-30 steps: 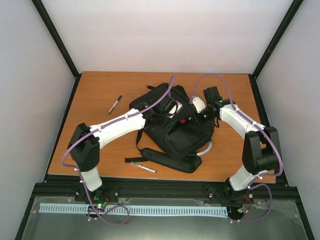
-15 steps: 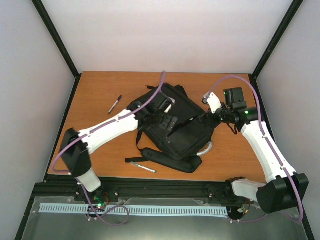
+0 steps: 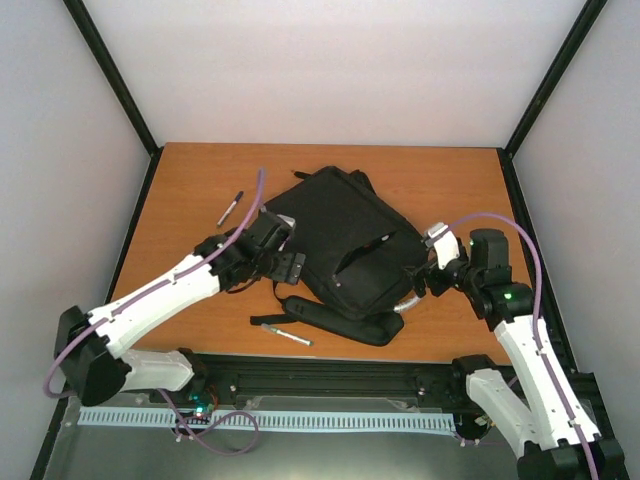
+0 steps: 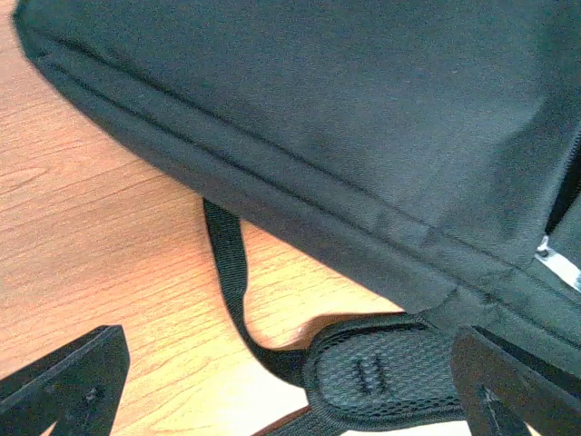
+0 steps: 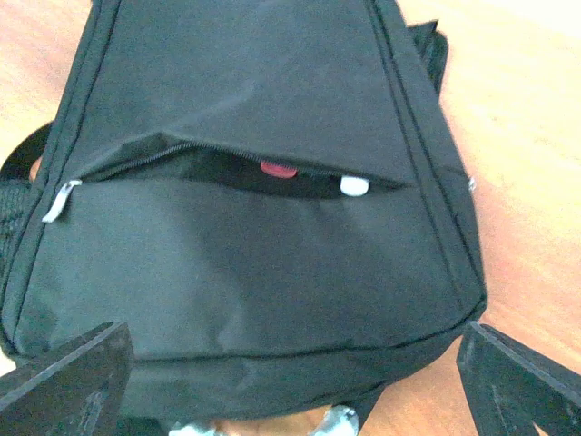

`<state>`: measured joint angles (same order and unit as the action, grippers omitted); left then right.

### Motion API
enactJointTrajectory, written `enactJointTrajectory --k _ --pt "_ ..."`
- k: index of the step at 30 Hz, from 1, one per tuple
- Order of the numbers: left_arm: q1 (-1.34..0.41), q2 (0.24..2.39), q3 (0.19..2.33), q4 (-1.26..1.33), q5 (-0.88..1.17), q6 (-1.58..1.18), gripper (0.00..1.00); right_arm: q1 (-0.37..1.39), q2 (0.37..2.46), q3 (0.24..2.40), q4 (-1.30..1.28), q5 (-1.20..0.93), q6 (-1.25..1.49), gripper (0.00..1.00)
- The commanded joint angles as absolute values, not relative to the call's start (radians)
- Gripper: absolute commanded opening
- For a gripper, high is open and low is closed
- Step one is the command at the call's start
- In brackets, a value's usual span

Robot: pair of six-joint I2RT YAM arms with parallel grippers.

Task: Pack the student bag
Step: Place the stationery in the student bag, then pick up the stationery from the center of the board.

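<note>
The far marker [image 3: 230, 208] lies left of the student bag [image 3: 345, 235], near marker [image 3: 286, 335] before.

black student bag [image 3: 345, 235], flat on table, pocket unzipped

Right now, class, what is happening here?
Two robot arms are packing a student bag on the table. The left gripper and the right gripper stand open, empty, one at each side of it. Its front pocket gapes, with a red tip and a white tip inside. A far pen and a near pen lie loose outside.
</note>
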<state>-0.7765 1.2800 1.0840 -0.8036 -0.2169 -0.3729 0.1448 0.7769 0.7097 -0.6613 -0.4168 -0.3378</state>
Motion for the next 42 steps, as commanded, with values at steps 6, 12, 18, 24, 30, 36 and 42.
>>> enactJointTrajectory --k 6,12,18,24,30,36,42 --pt "-0.696 1.197 1.020 -0.899 -0.273 -0.654 1.00 0.117 0.829 0.720 -0.557 -0.457 -0.349 1.00" --pt "-0.695 1.128 0.934 -0.880 -0.191 -0.859 0.89 0.117 0.872 0.724 -0.562 -0.437 -0.361 1.00" --pt "-0.695 1.032 0.814 -0.881 -0.008 -1.094 0.59 0.117 0.886 0.725 -0.568 -0.453 -0.378 0.92" --pt "-0.706 1.037 0.722 -0.893 0.093 -1.210 0.47 0.117 0.869 0.717 -0.567 -0.443 -0.391 0.91" --pt "-0.752 1.069 0.673 -0.817 0.118 -1.264 0.44 0.117 0.879 0.716 -0.567 -0.448 -0.394 0.90" --pt "-0.827 1.138 0.643 -0.724 0.143 -1.329 0.40 0.117 0.899 0.714 -0.571 -0.457 -0.398 0.89" --pt "-0.859 1.264 0.679 -0.690 0.134 -1.327 0.39 0.117 0.894 0.712 -0.568 -0.449 -0.400 0.89"
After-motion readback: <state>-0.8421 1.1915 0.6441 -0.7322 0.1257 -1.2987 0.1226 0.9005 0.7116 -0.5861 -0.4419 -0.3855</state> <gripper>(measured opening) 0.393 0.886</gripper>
